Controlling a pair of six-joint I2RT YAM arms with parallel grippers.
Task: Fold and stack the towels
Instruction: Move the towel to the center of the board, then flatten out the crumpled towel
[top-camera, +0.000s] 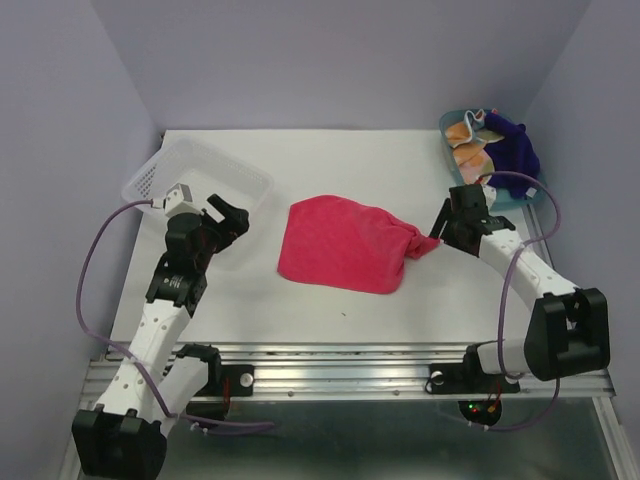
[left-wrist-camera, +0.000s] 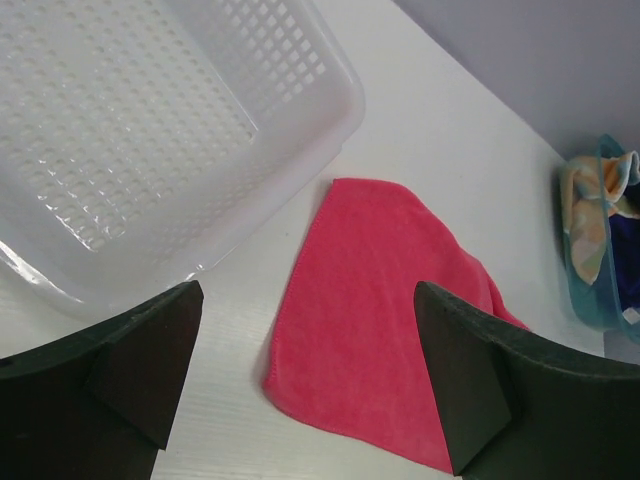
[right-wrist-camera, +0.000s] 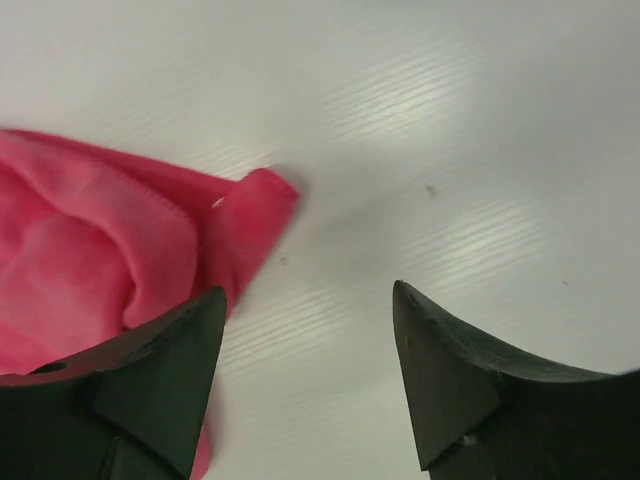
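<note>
A bright pink-red towel lies spread on the white table, its right corner bunched into a point. My right gripper stands open just right of that corner. Only bare table shows between its fingers, and the pink towel lies beside and under its left finger. My left gripper hangs wide open and holds nothing, left of the towel and high over the white basket's front right part. The orange polka-dot towel and the dark purple-blue towel sit crumpled in the teal tray.
A white perforated basket stands at the back left, right beside my left gripper. The teal tray sits at the back right corner, behind my right arm. Walls close in the table at the back and on both sides.
</note>
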